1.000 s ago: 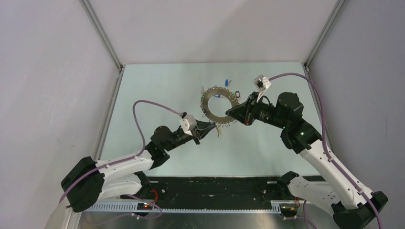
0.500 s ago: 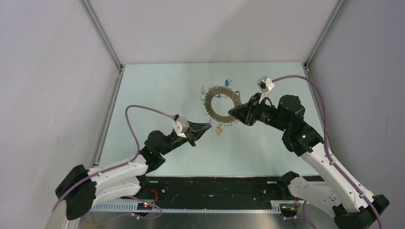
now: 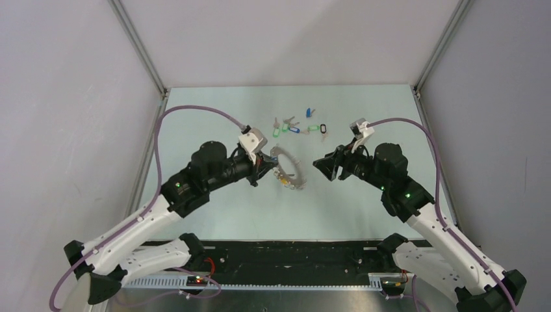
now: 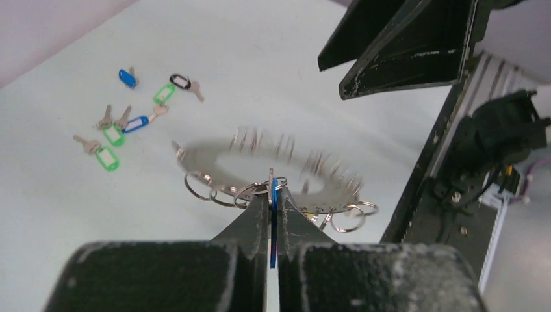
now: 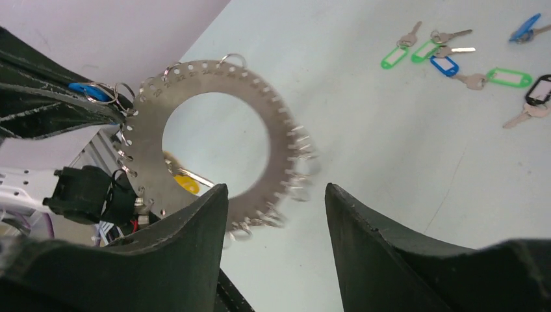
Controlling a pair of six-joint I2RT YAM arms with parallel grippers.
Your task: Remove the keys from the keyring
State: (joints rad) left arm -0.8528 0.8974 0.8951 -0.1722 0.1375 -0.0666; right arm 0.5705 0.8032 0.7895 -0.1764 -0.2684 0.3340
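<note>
The keyring is a flat silver disc with a big hole and a fringe of small split rings. It hangs tilted above the table from my left gripper. That gripper is shut on a blue tag hooked to the keyring. My right gripper stands open just right of the disc, touching nothing. In the right wrist view the keyring sits beyond my right gripper, with a yellow tag behind its hole. Several loose keys with green, blue and black tags lie on the table behind.
The loose keys spread in a short row at the back middle of the pale table. Grey walls and metal frame posts close in the sides. A black strip runs along the near edge by the arm bases.
My right gripper let go of the keyring, opened and drew back to the right. The left arm rose and swung the ring left and nearer, uncovering the loose keys behind.
</note>
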